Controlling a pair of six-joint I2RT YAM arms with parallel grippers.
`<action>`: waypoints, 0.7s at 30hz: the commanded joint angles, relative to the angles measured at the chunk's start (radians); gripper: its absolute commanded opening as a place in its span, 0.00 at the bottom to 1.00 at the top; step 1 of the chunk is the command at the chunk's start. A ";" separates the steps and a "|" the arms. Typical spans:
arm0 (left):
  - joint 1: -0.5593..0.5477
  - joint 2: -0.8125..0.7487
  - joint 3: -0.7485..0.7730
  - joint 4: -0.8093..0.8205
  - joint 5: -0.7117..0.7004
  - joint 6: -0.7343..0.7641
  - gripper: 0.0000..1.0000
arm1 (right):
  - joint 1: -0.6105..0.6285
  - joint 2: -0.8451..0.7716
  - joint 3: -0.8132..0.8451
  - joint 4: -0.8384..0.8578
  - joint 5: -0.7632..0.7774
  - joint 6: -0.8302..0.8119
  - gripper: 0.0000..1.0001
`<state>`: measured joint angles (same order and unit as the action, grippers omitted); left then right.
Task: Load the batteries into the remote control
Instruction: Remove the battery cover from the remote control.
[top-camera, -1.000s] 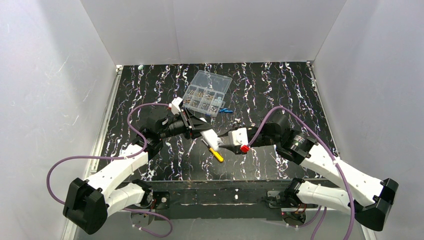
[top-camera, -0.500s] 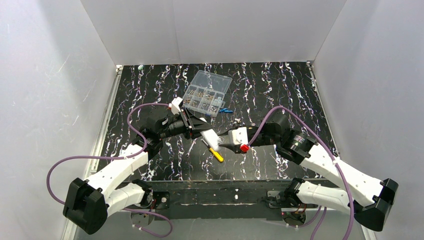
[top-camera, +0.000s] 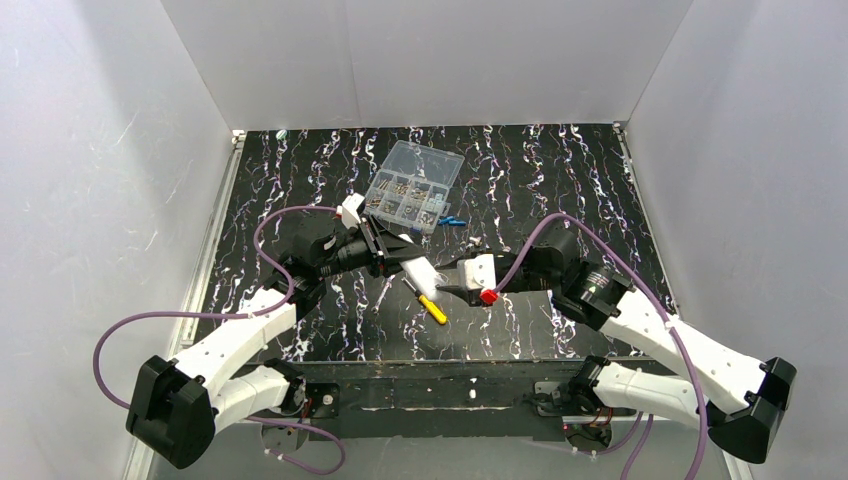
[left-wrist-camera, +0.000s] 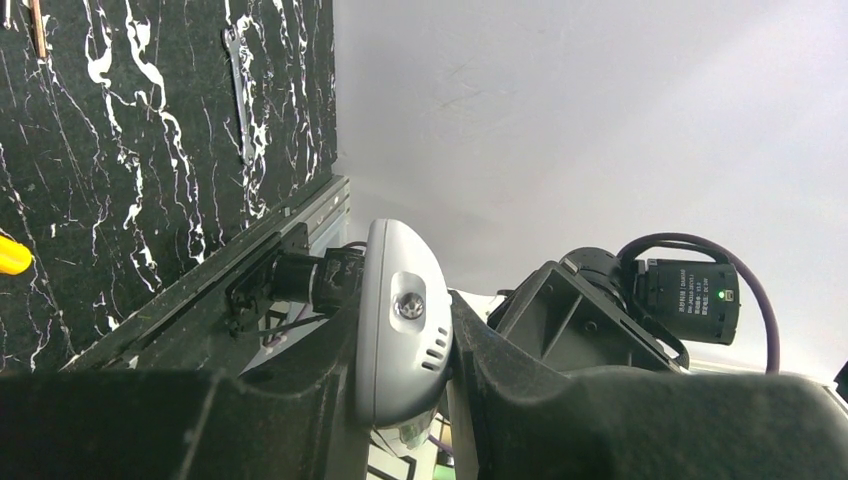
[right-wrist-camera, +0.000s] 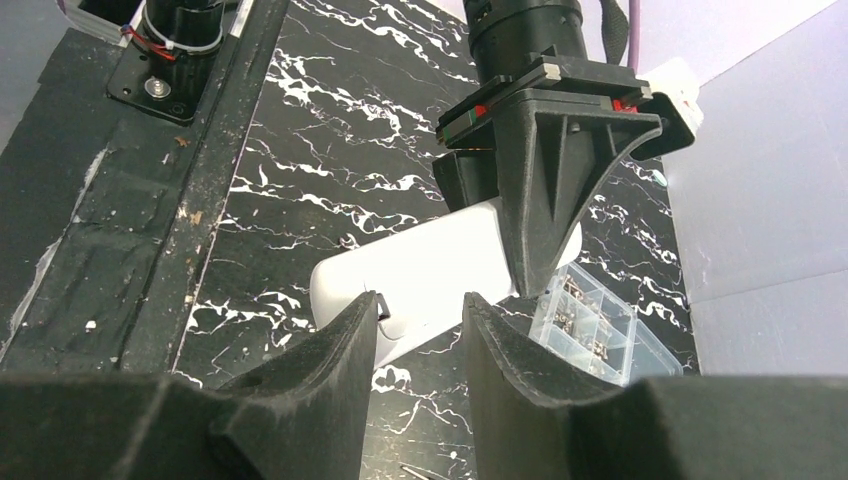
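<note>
While the left tool (left-wrist-camera: 402, 352) clamps the remote control (left-wrist-camera: 398, 268) over the counter's (top-camera: 560, 180) middle, the right tool (right-wrist-camera: 418, 308) has its jaws apart at the remote's free end.

No text is readable; the small print on the black motor housing (left-wrist-camera: 688, 298) is too fine

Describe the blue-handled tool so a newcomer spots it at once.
Find the clear compartment box toward the far middle of the table. Just off its near right corner lies the tool: small blue handles on the black surface, the only blue things there.
</note>
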<state>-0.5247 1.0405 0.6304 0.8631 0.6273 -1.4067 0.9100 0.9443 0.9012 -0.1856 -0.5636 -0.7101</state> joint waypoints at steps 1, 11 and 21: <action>-0.006 -0.013 0.019 0.081 0.072 -0.017 0.00 | -0.006 -0.014 -0.009 0.071 0.062 0.000 0.44; -0.006 -0.006 0.020 0.084 0.072 -0.018 0.00 | -0.009 -0.032 -0.023 0.107 0.082 0.012 0.45; -0.006 -0.001 0.024 0.082 0.074 -0.016 0.00 | -0.011 -0.045 -0.032 0.134 0.101 0.017 0.45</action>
<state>-0.5247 1.0519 0.6304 0.8864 0.6239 -1.4223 0.9100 0.9146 0.8772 -0.1452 -0.5213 -0.6918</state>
